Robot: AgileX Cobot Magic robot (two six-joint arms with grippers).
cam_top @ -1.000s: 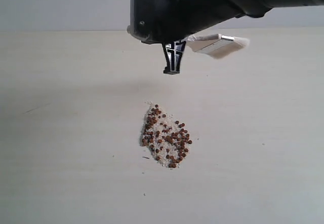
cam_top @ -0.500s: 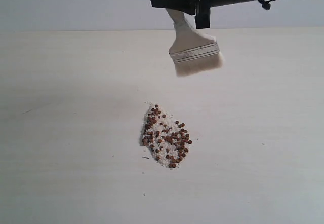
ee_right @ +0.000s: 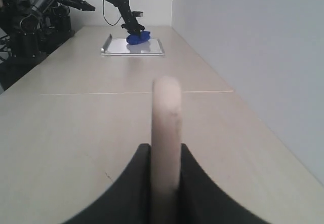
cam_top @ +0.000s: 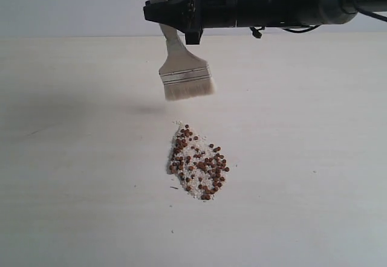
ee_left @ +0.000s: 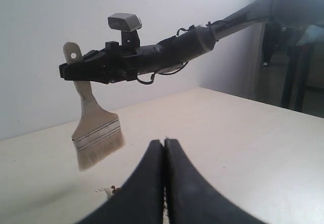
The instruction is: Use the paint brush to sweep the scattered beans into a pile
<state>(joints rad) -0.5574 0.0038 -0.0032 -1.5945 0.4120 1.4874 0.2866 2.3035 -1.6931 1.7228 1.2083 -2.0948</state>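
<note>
though aloft, flat pale-bristled paint brush [cam_top: 184,73]

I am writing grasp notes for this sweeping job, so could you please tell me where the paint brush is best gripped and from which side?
Grip the paint brush on its narrow wooden handle, above the metal ferrule, coming in sideways with the jaws on its flat faces, as the right gripper does; that leaves the bristles hanging free toward the beans.
</note>
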